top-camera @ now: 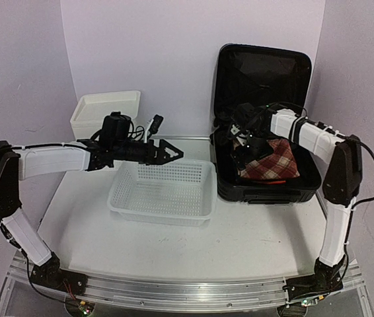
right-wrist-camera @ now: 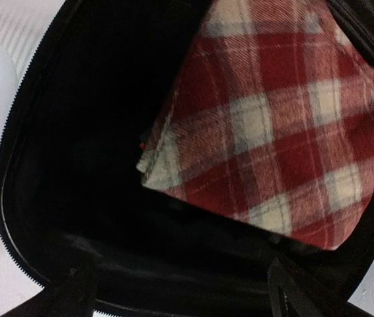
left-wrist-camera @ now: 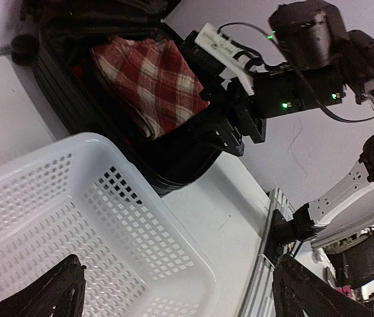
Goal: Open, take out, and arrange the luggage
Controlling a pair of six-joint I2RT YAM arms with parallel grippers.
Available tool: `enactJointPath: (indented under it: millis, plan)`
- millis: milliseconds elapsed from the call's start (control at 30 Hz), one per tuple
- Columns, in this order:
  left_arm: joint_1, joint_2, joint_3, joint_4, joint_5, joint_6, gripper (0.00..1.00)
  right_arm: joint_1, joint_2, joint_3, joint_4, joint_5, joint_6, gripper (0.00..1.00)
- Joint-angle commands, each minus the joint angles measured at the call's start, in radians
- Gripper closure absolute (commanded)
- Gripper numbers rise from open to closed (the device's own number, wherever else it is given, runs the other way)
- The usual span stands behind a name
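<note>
Currently left jaws released above white basket (top-camera: 160, 214); right jaws released over plaid cloth (top-camera: 271, 160) in open luggage (top-camera: 263, 72).

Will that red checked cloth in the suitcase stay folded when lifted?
Probably not: the cloth looks soft with loose folded edges, so it would likely droop and unfold. Thin fabric, so likely light; its fuzzy weave probably resists slipping.
</note>
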Motion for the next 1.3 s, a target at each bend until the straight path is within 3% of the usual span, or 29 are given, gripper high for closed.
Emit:
enactJointPath:
  millis: [0, 233, 433, 833, 967, 1267]
  plan:
    - [0.009, -0.104, -0.041, -0.027, -0.076, 0.096, 0.0, -0.011, 0.139, 0.192, -0.115, 0.012, -0.177, 0.12]
    - [0.031, -0.176, -0.065, -0.049, -0.104, 0.077, 0.01, -0.043, 0.253, 0.291, -0.123, -0.046, -0.447, 0.22]
    - [0.036, -0.227, -0.101, -0.052, -0.191, 0.082, 0.01, -0.065, 0.281, 0.252, -0.069, -0.109, -0.663, 0.28]
    - [0.057, -0.26, -0.121, -0.074, -0.205, 0.056, 0.06, -0.09, 0.34, 0.234, 0.072, -0.095, -0.734, 0.27]
    - [0.057, -0.251, -0.105, -0.094, -0.208, 0.038, 0.1, -0.098, 0.327, 0.225, 0.101, -0.096, -0.722, 0.37]
    - [0.057, -0.203, -0.071, -0.12, -0.19, -0.003, 0.15, -0.155, 0.269, 0.188, 0.109, -0.17, -0.7, 0.7]
